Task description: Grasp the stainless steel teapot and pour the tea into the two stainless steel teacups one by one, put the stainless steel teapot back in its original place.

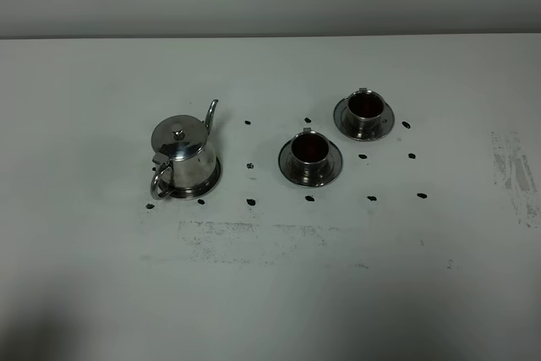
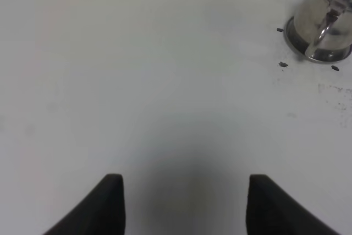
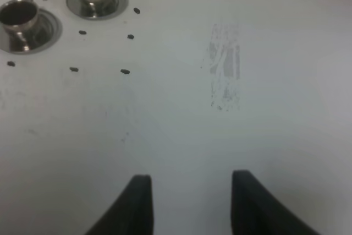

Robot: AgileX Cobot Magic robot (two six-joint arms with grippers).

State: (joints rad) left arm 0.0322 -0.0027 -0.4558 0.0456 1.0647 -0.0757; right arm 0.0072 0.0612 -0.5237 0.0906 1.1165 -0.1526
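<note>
You are looking at a plain white table (image 1: 270, 293), dotted with small dark marks around the steelware and scuffed grey in a patch near its front and another toward its right edge. On its left part lies a shallow round shiny steel tray (image 1: 212, 182) carrying the cone-shaped stainless steel teapot (image 1: 182, 158). To the right of that, two round steel saucers lie near each other, the nearer saucer (image 1: 331, 166) and the farther saucer (image 1: 387, 123), each bearing a small steel cup.

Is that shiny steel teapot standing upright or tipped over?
Upright: the shiny steel teapot sits level on its round tray, lid on top.
</note>
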